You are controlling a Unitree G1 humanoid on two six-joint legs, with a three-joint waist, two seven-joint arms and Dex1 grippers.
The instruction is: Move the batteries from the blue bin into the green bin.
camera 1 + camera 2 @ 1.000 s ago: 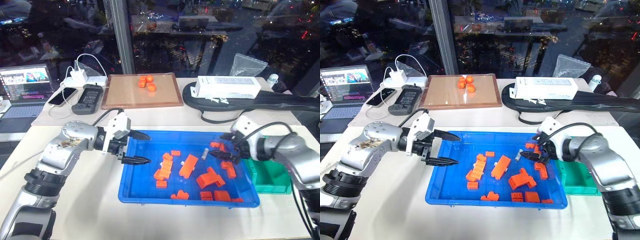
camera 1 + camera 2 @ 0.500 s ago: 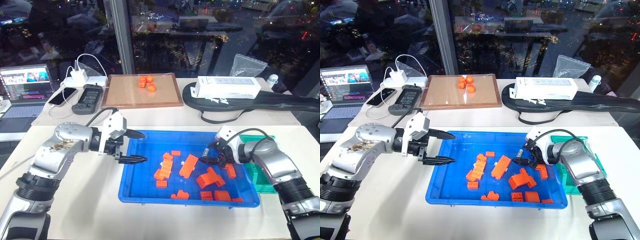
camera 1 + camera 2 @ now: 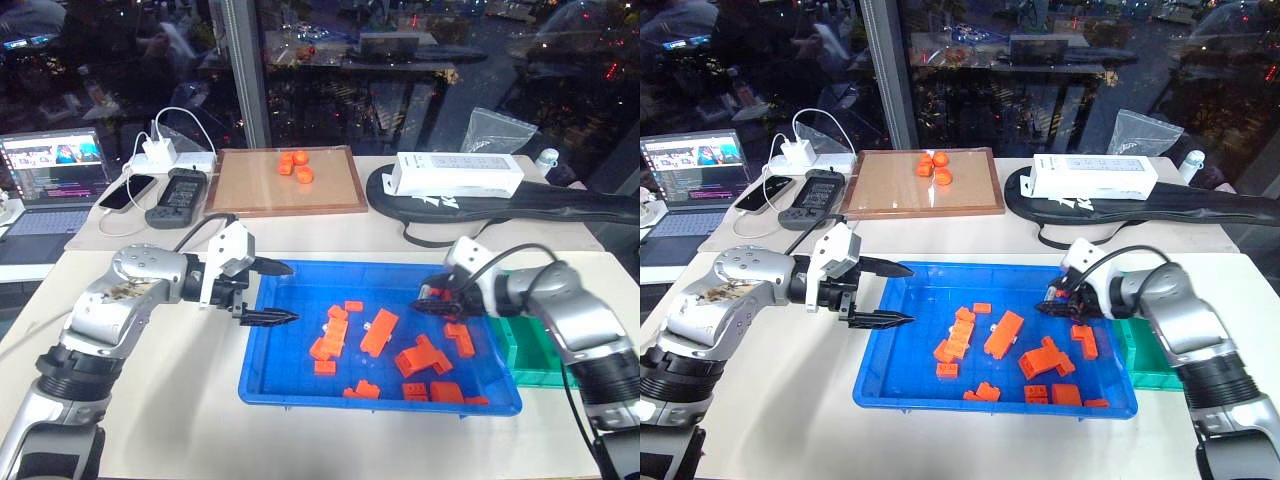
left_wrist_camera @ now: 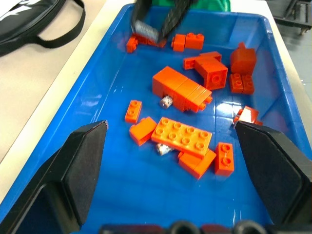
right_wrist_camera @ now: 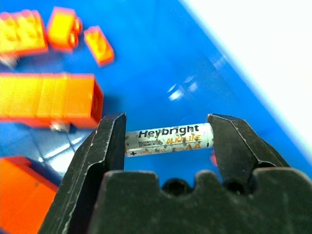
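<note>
The blue bin (image 3: 290,380) lies in front of me with several orange bricks (image 3: 378,332) in it. My right gripper (image 3: 432,303) hangs a little above its right part, shut on a silvery battery (image 5: 168,139) that sits crosswise between the fingers. Two more batteries (image 4: 166,101) (image 4: 162,149) poke out from under bricks near the bin's middle. The green bin (image 3: 540,350) stands against the blue bin's right side, partly behind my right arm. My left gripper (image 3: 290,293) is open over the blue bin's left wall, holding nothing.
At the back stand a wood-framed tray (image 3: 255,190) with small round orange objects, a white box (image 3: 455,175) on a black bag, and a phone, a controller and a laptop (image 3: 50,175) at the far left. Bare table lies left of the blue bin.
My right gripper has closed on the battery that lay at the right of the blue bin and lifted it slightly up and to the right. The left gripper has stayed put.
</note>
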